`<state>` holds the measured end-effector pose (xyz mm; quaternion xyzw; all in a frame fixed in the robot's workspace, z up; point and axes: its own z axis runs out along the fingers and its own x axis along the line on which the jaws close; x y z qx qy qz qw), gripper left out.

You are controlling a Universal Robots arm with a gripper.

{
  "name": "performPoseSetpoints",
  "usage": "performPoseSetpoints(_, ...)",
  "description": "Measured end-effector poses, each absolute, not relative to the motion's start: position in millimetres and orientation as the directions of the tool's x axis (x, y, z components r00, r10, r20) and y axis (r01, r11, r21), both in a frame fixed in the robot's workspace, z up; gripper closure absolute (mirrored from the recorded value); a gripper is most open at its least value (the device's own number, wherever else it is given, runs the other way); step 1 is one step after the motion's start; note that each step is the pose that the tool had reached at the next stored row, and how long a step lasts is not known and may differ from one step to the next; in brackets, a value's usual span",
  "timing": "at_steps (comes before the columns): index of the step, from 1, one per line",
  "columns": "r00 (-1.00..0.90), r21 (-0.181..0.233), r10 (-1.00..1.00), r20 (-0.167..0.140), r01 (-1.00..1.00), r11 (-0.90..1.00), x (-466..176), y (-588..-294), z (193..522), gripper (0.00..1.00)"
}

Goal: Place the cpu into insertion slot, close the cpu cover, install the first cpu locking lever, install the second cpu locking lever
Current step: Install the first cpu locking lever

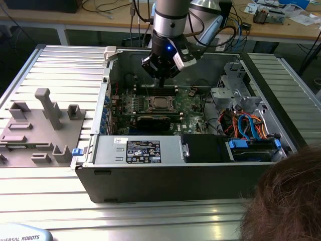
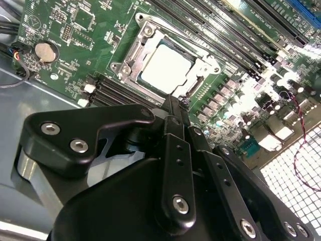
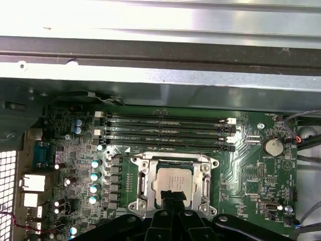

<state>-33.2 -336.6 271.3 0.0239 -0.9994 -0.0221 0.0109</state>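
I see my tool with its fingers pressed together, holding nothing, the tips hanging just above the socket's edge. One cpu lies flat in the socket, metal top up, its edges square with the frame. One cover lies closed around it. Four memory slots run beside the socket. The case rests on the surface.

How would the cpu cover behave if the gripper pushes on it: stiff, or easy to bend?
The cpu cover looks like a thin metal frame around a square window, so it probably flexes a little under a push. It lies flat over the cpu, so pressing straight down likely meets firm support. Its shiny surface may be slippery.
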Motion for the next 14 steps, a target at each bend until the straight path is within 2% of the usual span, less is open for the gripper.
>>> performPoseSetpoints(14, -0.999, 0.045, -0.048, 0.021, -0.047, 0.998, -41.4, -336.6, 271.3, 0.89)
